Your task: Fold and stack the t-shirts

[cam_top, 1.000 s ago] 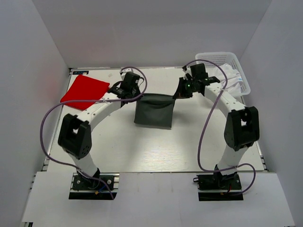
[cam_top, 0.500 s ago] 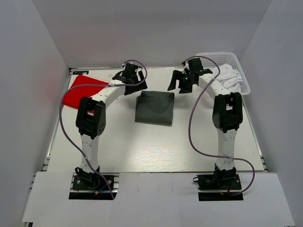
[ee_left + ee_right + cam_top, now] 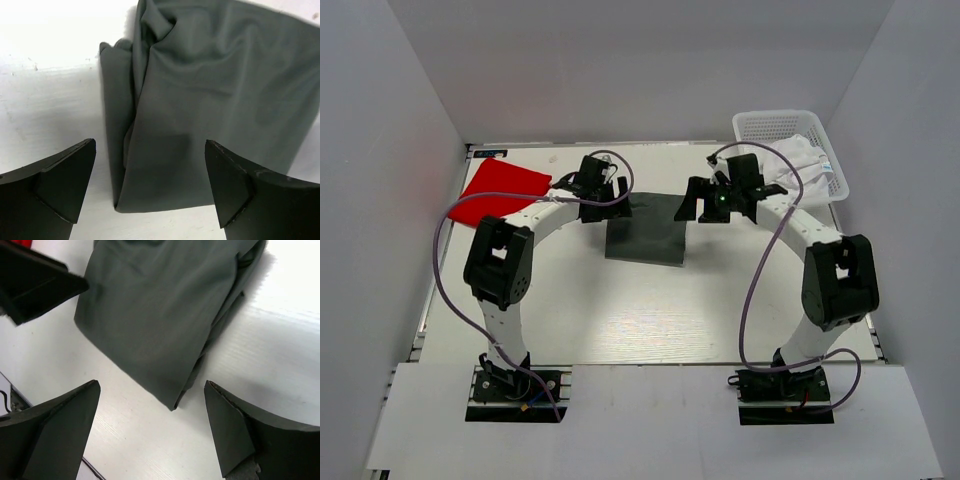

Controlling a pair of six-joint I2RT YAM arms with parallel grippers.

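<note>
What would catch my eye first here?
A folded dark grey t-shirt lies mid-table, with the left gripper and right gripper both open over its far corners. A bright red t-shirt lies flat at the far left, and a white t-shirt sits in a mesh basket at the far right.

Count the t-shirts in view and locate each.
3. The dark grey t-shirt lies mid-table, the red t-shirt far left, the white t-shirt in the mesh basket far right; more could hide there.
</note>
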